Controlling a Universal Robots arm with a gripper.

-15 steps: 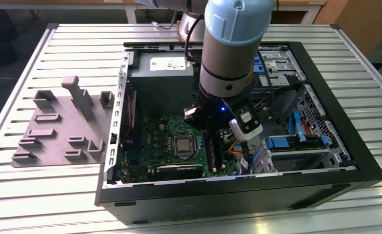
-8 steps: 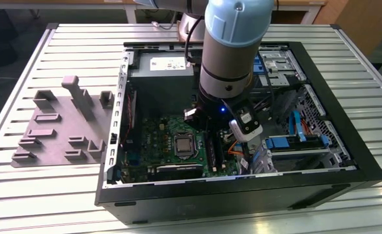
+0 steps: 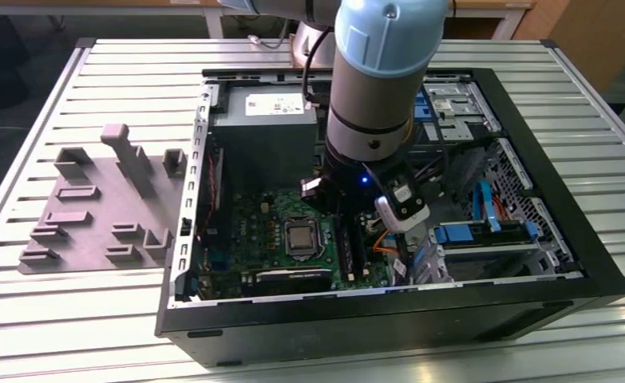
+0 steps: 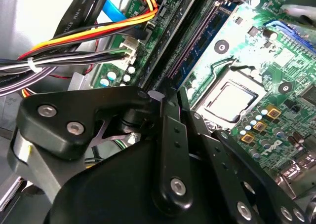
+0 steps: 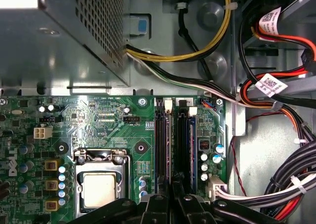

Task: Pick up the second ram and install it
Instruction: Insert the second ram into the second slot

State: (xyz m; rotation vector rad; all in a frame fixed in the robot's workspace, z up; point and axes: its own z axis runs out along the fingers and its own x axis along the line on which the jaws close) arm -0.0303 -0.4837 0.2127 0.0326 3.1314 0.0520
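The ram (image 5: 192, 135) is seemingly seated in a slot, just beneath the gripper (image 3: 368, 219) at the exterior frame's centre. Its grip cannot be told. Light, stiff and fragile, it is best held by the edges.

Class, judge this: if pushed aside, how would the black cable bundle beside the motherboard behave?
Probably floppy: the cable bundle curves loosely. Likely moves as one, since a white tie binds it. It may spring back, being plugged into the motherboard.

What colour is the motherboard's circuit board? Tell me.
Green motherboard, clearest in the first wrist view.
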